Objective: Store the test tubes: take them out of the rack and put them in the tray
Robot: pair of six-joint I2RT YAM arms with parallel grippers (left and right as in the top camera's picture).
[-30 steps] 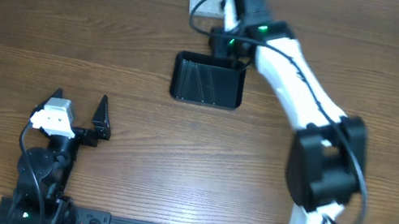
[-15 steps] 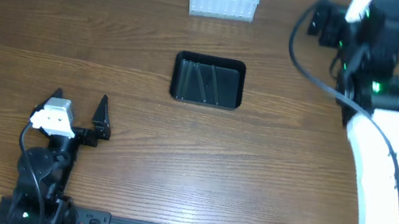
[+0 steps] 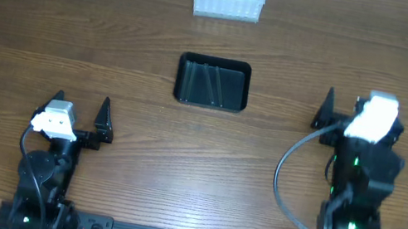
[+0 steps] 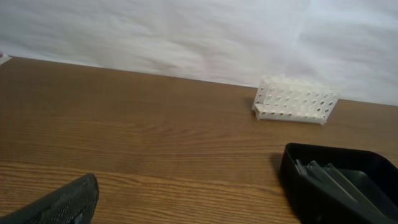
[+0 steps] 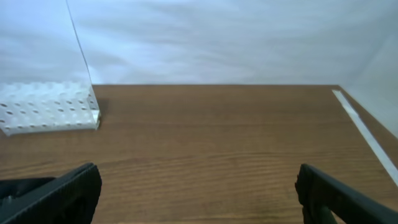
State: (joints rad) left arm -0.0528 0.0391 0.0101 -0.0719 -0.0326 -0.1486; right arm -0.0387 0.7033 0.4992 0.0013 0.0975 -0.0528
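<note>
The white test tube rack [image 3: 227, 0] stands at the far middle of the table, its holes looking empty from above. In front of it lies the black tray [image 3: 184, 92] with several clear tubes [image 3: 208, 80] lying inside. My right gripper [image 3: 353, 117] sits right of the tray, well apart from it, open with nothing between its fingers [image 5: 68, 193]. In the right wrist view the rack [image 5: 46, 109] is far off to one side. My left gripper [image 3: 81, 105] rests open near the front left. The left wrist view takes in the rack [image 4: 295, 101] and the tray [image 4: 298, 186] with tubes [image 4: 323, 177].
The wooden table [image 3: 78, 16] is bare around the rack and tray. A white strip [image 5: 367, 134] runs along the table's right edge. A thin seam in the white backdrop shows in the right wrist view.
The right arm has drawn back from the rack and tray at the far middle to the right side, nearer its base. The left arm has not moved.
</note>
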